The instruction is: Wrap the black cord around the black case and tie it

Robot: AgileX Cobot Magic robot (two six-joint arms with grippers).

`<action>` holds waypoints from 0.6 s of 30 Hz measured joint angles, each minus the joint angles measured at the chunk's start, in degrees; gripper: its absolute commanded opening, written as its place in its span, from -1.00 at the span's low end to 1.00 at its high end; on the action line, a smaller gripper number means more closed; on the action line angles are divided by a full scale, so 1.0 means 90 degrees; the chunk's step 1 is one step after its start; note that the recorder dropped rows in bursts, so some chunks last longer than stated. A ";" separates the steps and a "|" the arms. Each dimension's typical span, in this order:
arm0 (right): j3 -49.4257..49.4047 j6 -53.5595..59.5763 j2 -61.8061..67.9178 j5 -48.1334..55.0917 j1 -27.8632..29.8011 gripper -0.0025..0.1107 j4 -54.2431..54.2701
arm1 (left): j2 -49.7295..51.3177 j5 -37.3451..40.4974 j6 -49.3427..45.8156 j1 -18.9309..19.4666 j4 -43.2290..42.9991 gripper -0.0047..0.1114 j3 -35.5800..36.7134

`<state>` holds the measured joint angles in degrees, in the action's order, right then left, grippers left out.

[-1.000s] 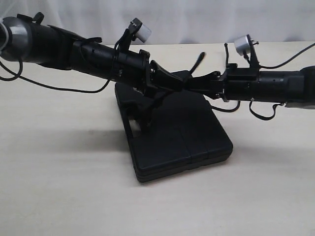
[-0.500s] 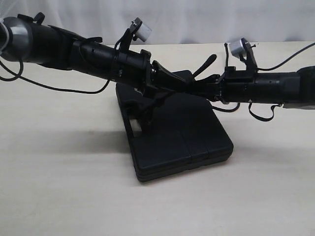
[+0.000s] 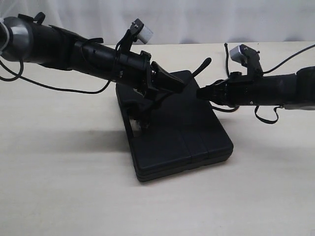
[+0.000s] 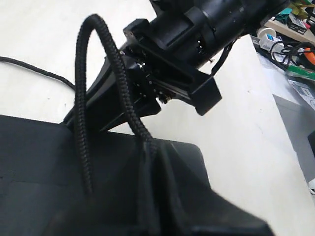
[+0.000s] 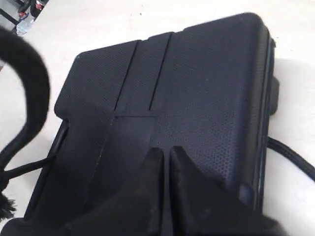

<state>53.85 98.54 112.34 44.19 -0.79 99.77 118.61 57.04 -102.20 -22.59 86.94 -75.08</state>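
Cord [image 4: 117, 64] loop pinched in left fingers [image 4: 170, 196] above case [image 3: 182, 132]; right fingers [image 5: 142, 196] pressed together, empty.

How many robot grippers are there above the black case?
2. The left gripper, shut on the black cord, hangs above the black case's far edge; the right gripper, also shut, faces it from the right.

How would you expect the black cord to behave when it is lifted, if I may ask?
Probably floppy: the black cord arches and droops from the left hand. Its braided surface likely grips well, so slipping seems unlikely.
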 measured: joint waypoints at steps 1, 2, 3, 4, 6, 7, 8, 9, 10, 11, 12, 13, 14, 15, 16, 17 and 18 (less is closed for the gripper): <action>0.0000 -0.0012 0.0013 0.0017 0.0000 -0.78 0.0000 | 0.0000 -0.0010 0.0000 0.0000 0.0000 -0.92 0.0000; 0.0014 -0.0026 0.0013 0.0094 0.0000 -0.71 0.0000 | 0.0000 -0.0010 0.0000 0.0000 0.0000 -0.92 0.0000; 0.0040 -0.0026 0.0013 0.0181 0.0000 -0.61 0.0000 | 0.0000 -0.0010 0.0000 0.0000 0.0000 -0.92 0.0000; 0.0082 -0.0026 0.0013 0.0256 0.0000 -0.49 0.0000 | 0.0000 -0.0010 0.0000 0.0000 0.0000 -0.92 0.0000; 0.0137 -0.0039 0.0013 0.0300 0.0000 -0.26 0.0000 | 0.0000 -0.0010 0.0000 0.0000 -0.0012 -0.92 0.0000; 0.0166 -0.0047 0.0013 0.0312 0.0015 -0.18 0.0000 | 0.0000 -0.0010 0.0000 0.0000 -0.0012 -0.92 0.0000; 0.0189 -0.0077 0.0013 0.0326 0.0040 -0.10 0.0000 | 0.0000 -0.0010 0.0000 0.0000 -0.0012 -0.92 0.0000; 0.0189 -0.0119 0.0013 0.0362 0.0077 -0.06 -0.0011 | 0.0000 -0.0010 0.0000 0.0000 -0.0012 -0.92 0.0000; 0.0189 -0.0194 0.0013 0.0418 0.0141 -0.04 -0.0043 | 0.0000 -0.0010 0.0000 0.0000 -0.0012 -0.92 0.0000; 0.0203 -0.0245 0.0013 0.0493 0.0216 -0.05 -0.0076 | 0.0000 -0.0010 0.0000 0.0000 -0.0012 -0.92 0.0000; 0.0203 -0.0269 0.0013 0.0630 0.0296 -0.05 -0.0082 | 0.0000 -0.0010 0.0000 0.0000 -0.0012 -0.92 0.0000; 0.0203 -0.0287 0.0013 0.0826 0.0371 -0.05 -0.0095 | 0.0000 -0.0010 0.0000 0.0000 -0.0012 -0.92 0.0000; 0.0203 -0.0314 0.0013 0.1056 0.0435 -0.05 -0.0095 | 0.0000 -0.0010 0.0000 0.0000 -0.0012 -0.92 0.0000; 0.0203 -0.0314 0.0013 0.1294 0.0470 -0.05 -0.0095 | 0.0000 -0.0010 0.0000 0.0000 -0.0012 -0.92 0.0000; 0.0203 -0.0302 0.0013 0.1520 0.0482 -0.05 -0.0095 | 0.0000 -0.0025 0.0000 0.0000 -0.0012 -0.92 0.0000; 0.0203 -0.0301 0.0013 0.1675 0.0491 -0.05 -0.0111 | 0.0000 -0.0025 0.0000 0.0000 -0.0012 -0.92 0.0000; 0.0203 -0.0287 0.0013 0.1816 0.0491 -0.05 -0.0123 | 0.0000 -0.0025 0.0000 0.0000 -0.0012 -0.92 0.0000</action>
<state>55.68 95.96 112.45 60.54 3.63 98.66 118.61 56.82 -102.20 -22.59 86.84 -75.08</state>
